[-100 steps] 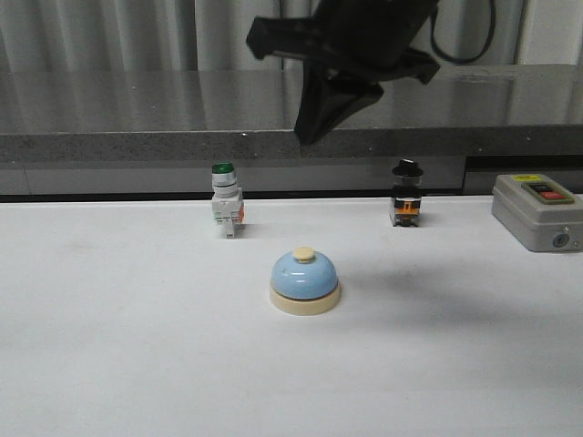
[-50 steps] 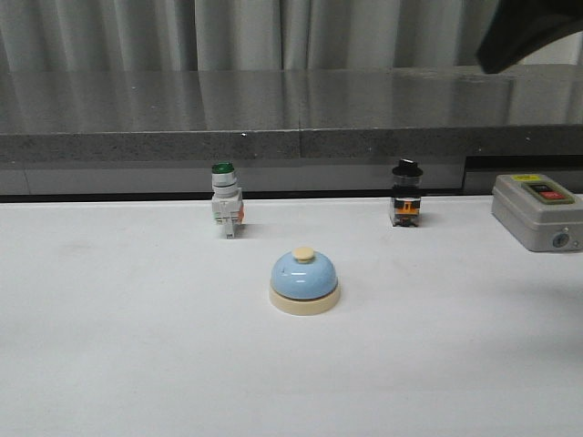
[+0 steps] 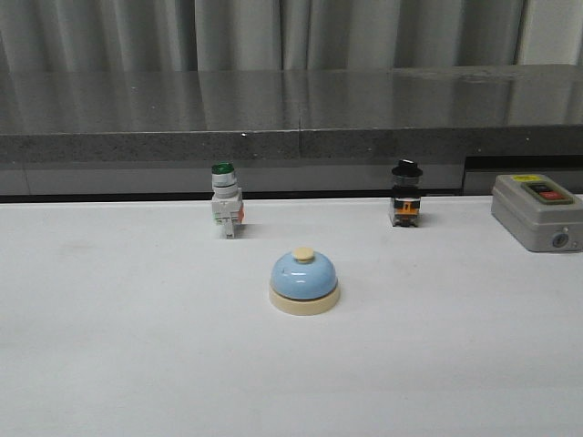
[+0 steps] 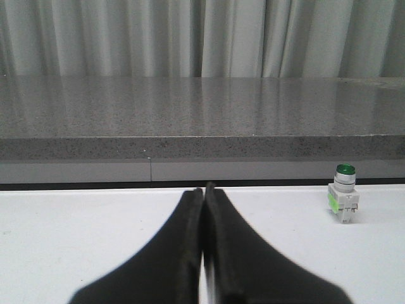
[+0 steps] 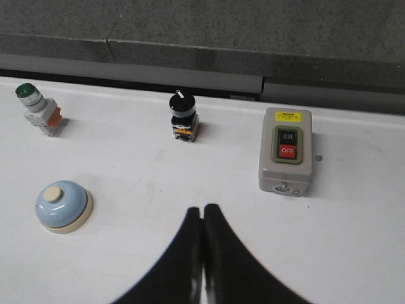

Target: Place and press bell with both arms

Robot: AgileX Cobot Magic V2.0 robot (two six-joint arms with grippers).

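Bell (image 3: 305, 281) position: upright on the white counter (image 3: 118, 364), near the middle, in front of and between the green-capped switch (image 3: 225, 210) and the black-capped switch (image 3: 406, 204), well apart from both. Placement appears complete; the press step seems to remain. Neither arm shows in the front view.

Left tool (image 4: 202, 191): jaws fully together, holding nothing, low over bare counter.

Right tool (image 5: 202, 209): jaws fully together, holding nothing, raised above the counter; the bell lies off to one side and the grey ON/OFF box (image 5: 285, 159) beyond.

Next move, as judged: bring one closed tool directly over the cream button (image 3: 303, 255) and descend vertically.
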